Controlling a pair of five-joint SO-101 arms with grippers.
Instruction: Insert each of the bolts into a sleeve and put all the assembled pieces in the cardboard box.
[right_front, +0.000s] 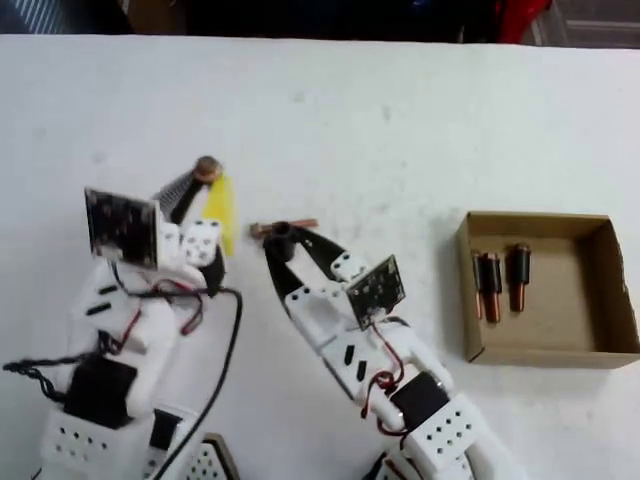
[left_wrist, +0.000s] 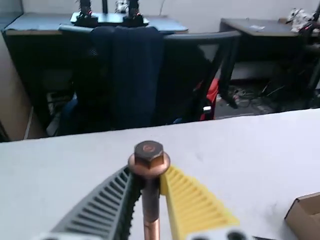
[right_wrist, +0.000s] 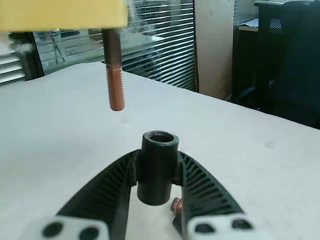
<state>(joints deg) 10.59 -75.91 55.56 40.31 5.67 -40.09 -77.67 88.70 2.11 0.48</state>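
High view: the left gripper (right_front: 205, 180) is clamped on a copper bolt (right_front: 207, 169), held head-up at its fingertips above the white table (right_front: 400, 120). The right gripper (right_front: 282, 240) grasps an upright black sleeve (right_wrist: 157, 167). The bolt's threaded end hangs near the sleeve's open mouth but apart from it. A second bolt (right_front: 303, 225) lies on the table under the right fingertips. Assembled pieces (right_front: 518, 275) lie in the cardboard box (right_front: 590, 300), well apart from both grippers.

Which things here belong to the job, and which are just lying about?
Job: bolt, in left end effector; sleeve, in right end effector; second bolt on table; cardboard box; assembled pieces inside.
Lying about: chair, jacket, window blinds.
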